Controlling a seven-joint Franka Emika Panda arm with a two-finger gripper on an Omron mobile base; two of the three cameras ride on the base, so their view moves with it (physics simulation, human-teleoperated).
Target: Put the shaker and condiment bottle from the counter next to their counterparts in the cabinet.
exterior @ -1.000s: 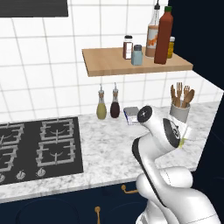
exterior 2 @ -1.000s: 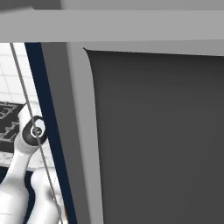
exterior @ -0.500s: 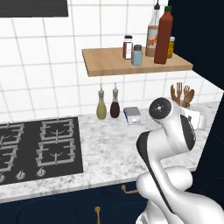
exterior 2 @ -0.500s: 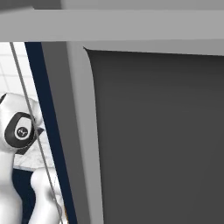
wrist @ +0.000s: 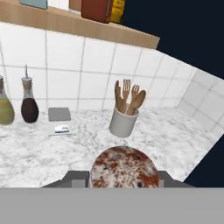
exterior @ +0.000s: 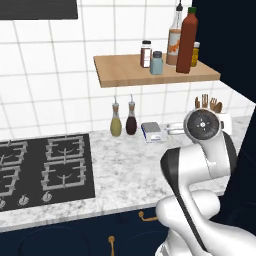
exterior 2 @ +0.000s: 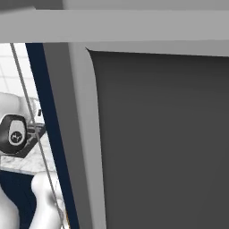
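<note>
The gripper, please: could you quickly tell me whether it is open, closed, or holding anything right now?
Gripper: closed around a round, mottled object; it points toward the white utensil holder on the counter.

1. Light is even and bright in the left base view; the white tiled wall [exterior: 45,75] reads clean, without glare.
2. The wooden shelf [exterior: 150,72] casts only a faint shadow on the tiles beneath it.
3. The right base view is dim, with flat grey and dark panels close to the lens.
4. The hand view is soft and slightly blurred, and the marble worktop [wrist: 39,151] looks smeared.
5. Edges show no visible distortion.
</note>
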